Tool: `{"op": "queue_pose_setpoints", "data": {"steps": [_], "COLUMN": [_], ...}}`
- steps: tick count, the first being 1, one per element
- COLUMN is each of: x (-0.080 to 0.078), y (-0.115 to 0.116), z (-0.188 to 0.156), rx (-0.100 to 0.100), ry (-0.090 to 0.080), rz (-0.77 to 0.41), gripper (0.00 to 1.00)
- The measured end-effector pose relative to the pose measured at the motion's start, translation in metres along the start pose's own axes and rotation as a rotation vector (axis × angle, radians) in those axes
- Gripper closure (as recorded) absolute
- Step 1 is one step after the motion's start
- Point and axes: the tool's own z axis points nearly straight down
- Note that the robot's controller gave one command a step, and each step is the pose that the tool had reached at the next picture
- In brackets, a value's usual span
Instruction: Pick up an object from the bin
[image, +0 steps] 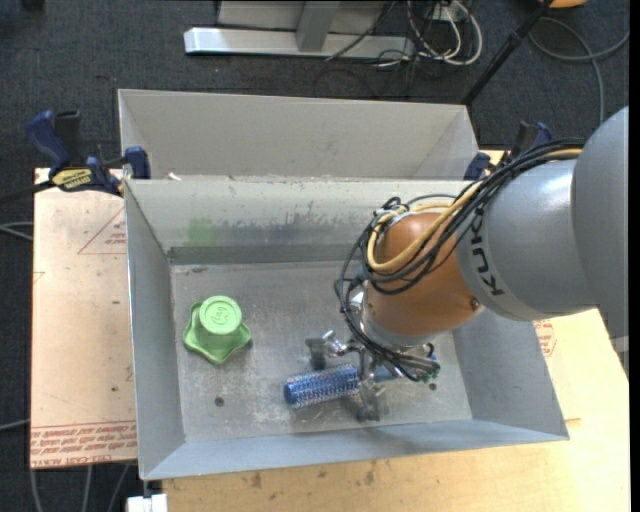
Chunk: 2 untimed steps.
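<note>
My gripper (346, 378) is low over the bin floor at the front middle, under the arm's orange cover. Its two fingers stand apart, one fingertip (319, 350) behind and one fingertip (369, 405) in front of a blue bristly brush-like roll (320, 387). The roll lies flat on the floor, and its right end reaches in between the fingers. The gripper is open and the fingers do not press on the roll. A green plastic cup-shaped toy with a lobed base (216, 328) stands well to the left of the gripper.
The bin's sloped front wall is close in front of the nearer finger. The arm and its cables cover the bin's right part. Bare floor lies between the green toy and the blue roll.
</note>
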Motion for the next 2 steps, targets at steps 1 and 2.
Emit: {"op": "queue_pose_setpoints", "data": {"steps": [1,2], "x": [0.000,-0.001], "y": [0.000,0.001], "z": [0.000,-0.042], "rx": [0.000,0.003], "ry": [0.000,-0.005], "rz": [0.000,0.001], "gripper": [1.00,1.00]}}
